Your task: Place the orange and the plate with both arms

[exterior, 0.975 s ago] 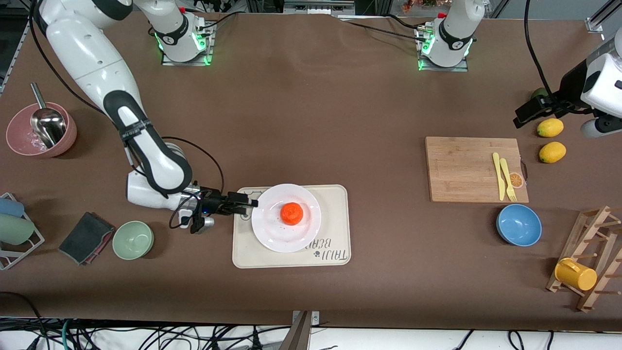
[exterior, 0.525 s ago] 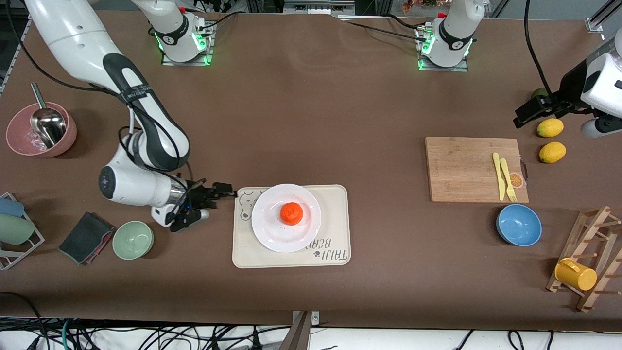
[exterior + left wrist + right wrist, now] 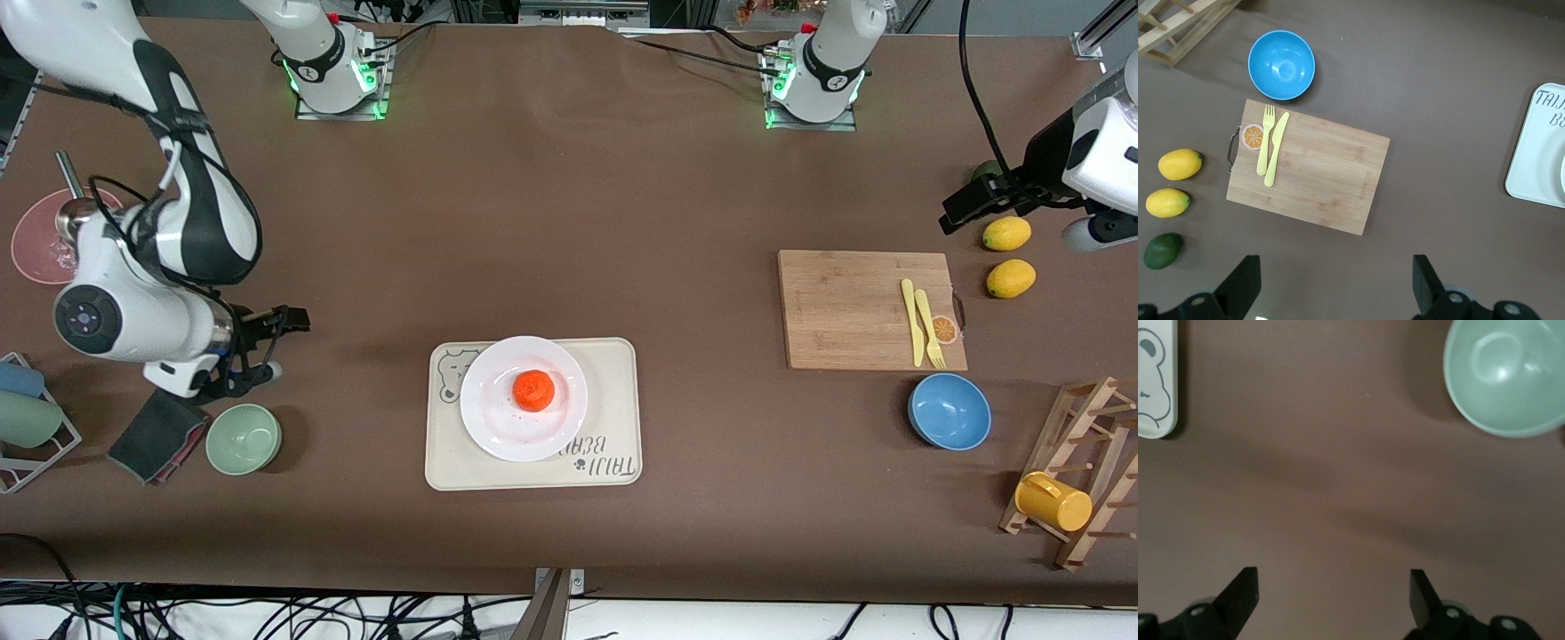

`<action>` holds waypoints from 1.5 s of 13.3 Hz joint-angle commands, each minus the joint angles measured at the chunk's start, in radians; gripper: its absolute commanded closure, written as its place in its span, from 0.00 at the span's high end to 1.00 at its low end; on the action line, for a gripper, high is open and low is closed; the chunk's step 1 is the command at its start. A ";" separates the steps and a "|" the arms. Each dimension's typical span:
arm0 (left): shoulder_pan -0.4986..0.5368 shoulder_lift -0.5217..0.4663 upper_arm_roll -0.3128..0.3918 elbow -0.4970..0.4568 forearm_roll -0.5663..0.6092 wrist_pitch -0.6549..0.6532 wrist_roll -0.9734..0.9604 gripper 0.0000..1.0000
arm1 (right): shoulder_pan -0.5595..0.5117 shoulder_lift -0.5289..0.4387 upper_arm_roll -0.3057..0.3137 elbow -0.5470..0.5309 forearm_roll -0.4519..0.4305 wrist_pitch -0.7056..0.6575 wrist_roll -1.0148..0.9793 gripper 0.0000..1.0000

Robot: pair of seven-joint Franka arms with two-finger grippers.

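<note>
You see the orange (image 3: 534,390) sitting in the middle of the white plate (image 3: 489,427), which rests on a cream tray (image 3: 613,418). The right gripper (image 3: 286,322), fingers apart and empty, hangs over bare table near a green bowl (image 3: 244,438). The left gripper (image 3: 965,206) waits above two lemons (image 3: 1007,234) beside a cutting board (image 3: 845,307).

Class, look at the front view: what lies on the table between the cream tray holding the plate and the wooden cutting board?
Nothing: the front view shows only bare brown table between the tray and the cutting board.
</note>
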 commanded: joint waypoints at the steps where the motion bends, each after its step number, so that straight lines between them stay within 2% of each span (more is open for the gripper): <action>1: -0.004 0.010 0.002 0.028 0.005 -0.021 0.010 1.00 | 0.011 -0.157 0.000 0.002 -0.042 -0.158 0.099 1.00; 3: -0.004 0.010 0.002 0.028 0.003 -0.021 0.010 1.00 | 0.005 -0.217 -0.023 0.077 -0.016 -0.264 0.032 1.00; 5: -0.006 0.010 0.002 0.028 0.005 -0.021 0.010 1.00 | 0.001 -0.216 -0.087 0.233 0.064 -0.380 0.036 1.00; 6: -0.006 0.010 0.002 0.028 0.003 -0.021 0.009 1.00 | 0.002 -0.216 -0.116 0.263 0.062 -0.399 0.067 1.00; 10: -0.006 0.010 0.002 0.028 0.005 -0.021 0.009 1.00 | 0.008 -0.222 -0.114 0.272 -0.045 -0.420 0.121 1.00; 11: -0.006 0.010 0.002 0.028 0.005 -0.021 0.009 1.00 | 0.007 -0.233 -0.121 0.272 -0.027 -0.428 0.116 1.00; 13: -0.006 0.010 0.002 0.028 0.005 -0.021 0.009 1.00 | 0.004 -0.269 -0.138 0.265 0.070 -0.430 0.119 1.00; 16: -0.006 0.010 0.002 0.028 0.005 -0.021 0.009 1.00 | 0.010 -0.354 -0.127 0.163 0.079 -0.392 0.192 1.00; 18: -0.006 0.010 0.002 0.028 0.005 -0.021 0.009 1.00 | 0.052 -0.422 -0.124 0.091 0.069 -0.387 0.274 1.00; 20: -0.006 0.010 0.002 0.028 0.005 -0.021 0.009 1.00 | 0.077 -0.473 -0.130 0.027 0.034 -0.329 0.254 1.00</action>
